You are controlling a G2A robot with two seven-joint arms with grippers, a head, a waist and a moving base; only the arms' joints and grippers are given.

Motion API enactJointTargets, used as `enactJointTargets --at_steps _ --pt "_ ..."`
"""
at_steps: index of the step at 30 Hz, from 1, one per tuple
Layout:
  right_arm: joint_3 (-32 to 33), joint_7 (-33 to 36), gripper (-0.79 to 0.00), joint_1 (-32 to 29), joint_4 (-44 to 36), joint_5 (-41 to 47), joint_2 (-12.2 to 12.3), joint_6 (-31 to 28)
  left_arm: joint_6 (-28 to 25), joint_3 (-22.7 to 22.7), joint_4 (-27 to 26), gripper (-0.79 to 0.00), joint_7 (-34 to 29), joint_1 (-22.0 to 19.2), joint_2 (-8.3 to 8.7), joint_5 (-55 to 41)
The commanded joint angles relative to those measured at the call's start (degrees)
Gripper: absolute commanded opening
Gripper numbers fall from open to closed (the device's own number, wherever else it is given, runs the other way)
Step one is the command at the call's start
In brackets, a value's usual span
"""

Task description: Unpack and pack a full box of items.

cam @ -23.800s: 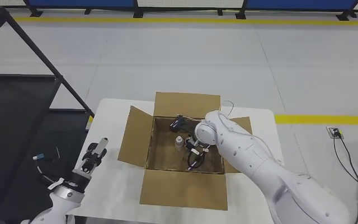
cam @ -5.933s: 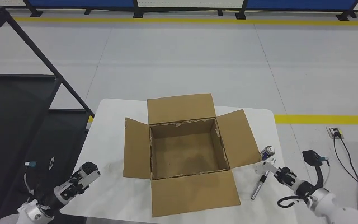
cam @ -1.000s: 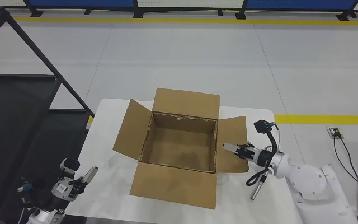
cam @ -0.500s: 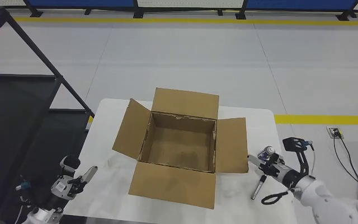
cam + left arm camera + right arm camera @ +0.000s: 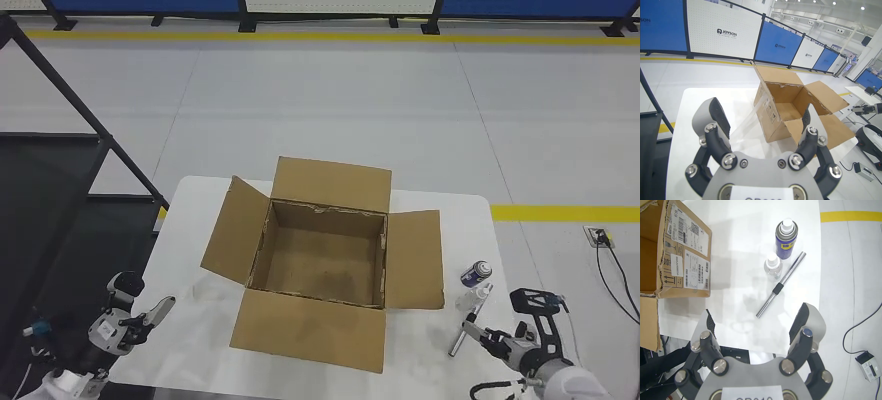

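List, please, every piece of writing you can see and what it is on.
Cardboard box side: white shipping labels, barcodes, handling symbols; print left unquoted.
Blue spray can: yellow brand logo, unquoted.
Fence panels: a brand logo each, unquoted.
Clear bottle: small faint print, unreadable; metal rod: none visible.

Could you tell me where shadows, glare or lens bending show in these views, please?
Left wrist view: the fence bows in a curve, which is lens bending; the ceiling lamps glare. Right wrist view: the box throws a soft grey shadow on the table; the rod gleams. Top view: light is even, shadows faint.
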Motion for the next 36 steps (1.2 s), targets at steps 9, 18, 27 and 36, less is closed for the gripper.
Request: enactJointTargets --at_steps 9,18,27,36 --pt "-13.20 6.40 0.000 12.20 9.57 -12.30 -0.32 6.00 0.04 0.02 0.02 0.000 0.01 -0.02 0.00 -0.02" --pt "-14.59 1.04 0.000 18.55 18.21 -9.13 -0.98 3.20 0.04 0.02 0.02 0.000 0.01 -0.02 0.00 -0.02" --pt "-12.67 3.87 -0.046 19.56 20.22 -8.27 -0.69 -1.46 0.04 0.02 0.02 0.000 0.01 -0.02 0.00 -0.02" --pt "-17.49 10.18 -0.394 25.74 28.25 -13.37 -0.89 -2.08 0.04 0.02 0.02 0.000 0.01 -0.02 0.00 -0.02"
